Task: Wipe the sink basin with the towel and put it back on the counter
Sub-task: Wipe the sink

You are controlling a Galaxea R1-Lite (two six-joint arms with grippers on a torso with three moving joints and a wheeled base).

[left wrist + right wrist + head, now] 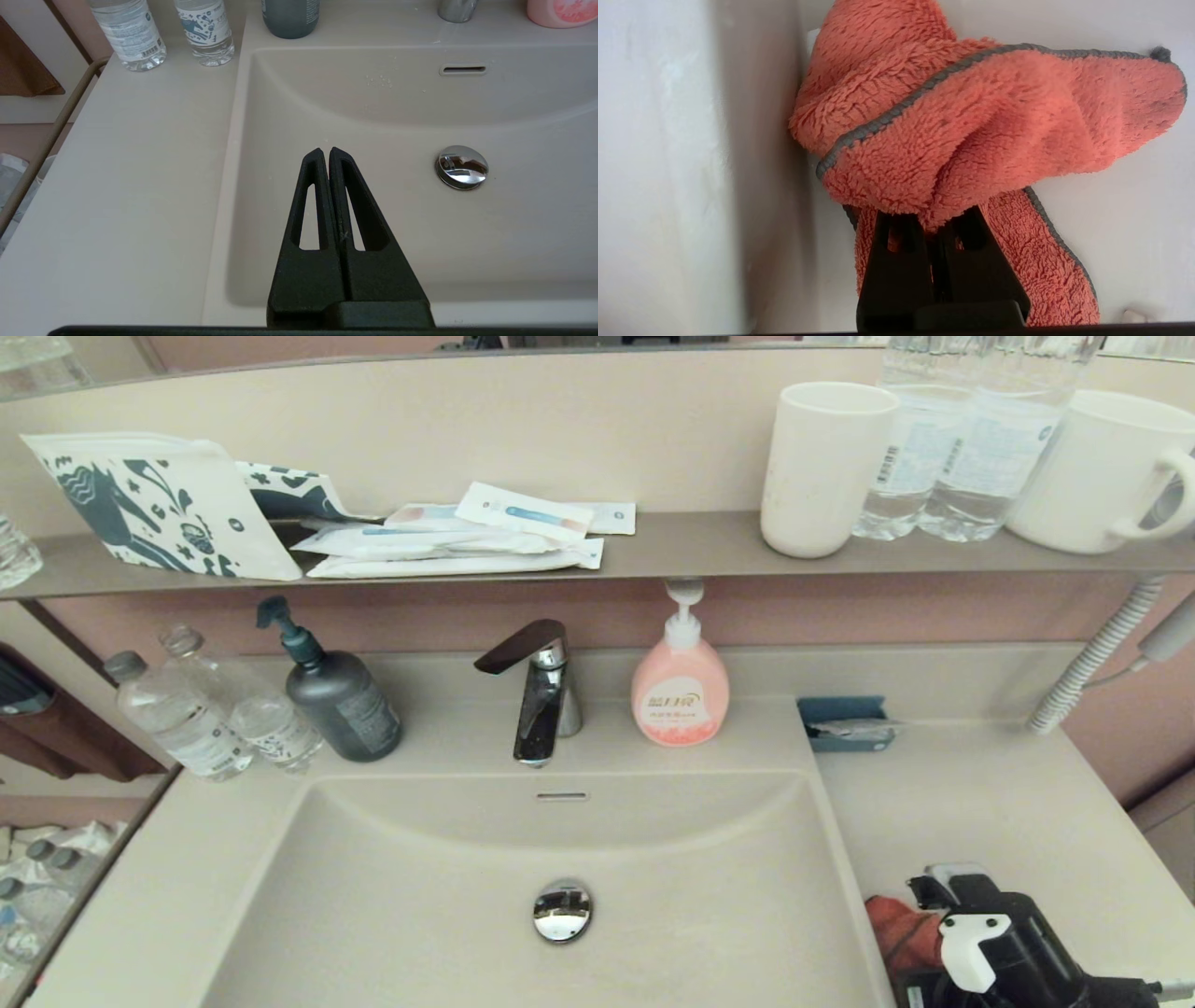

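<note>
The beige sink basin (pixel 420 896) fills the middle of the head view, with a chrome drain plug (pixel 562 909) and a slot overflow (pixel 561 796). My right gripper (pixel 934 215) is shut on the orange-coral towel (pixel 971 130), whose grey-edged folds bunch over the fingertips. In the head view a bit of the towel (pixel 898 933) shows at the basin's right rim, on the counter (pixel 980 803), under the right arm. My left gripper (pixel 325 151) is shut and empty, held at the basin's front left, well short of the drain plug (pixel 461 166); it is out of the head view.
A faucet (pixel 537 695), a pink soap pump (pixel 680 695), a dark pump bottle (pixel 338 695) and two water bottles (pixel 215 709) stand behind the basin. A small blue tray (pixel 845 723) sits at the back right. The shelf (pixel 672 546) above holds cups, bottles and packets.
</note>
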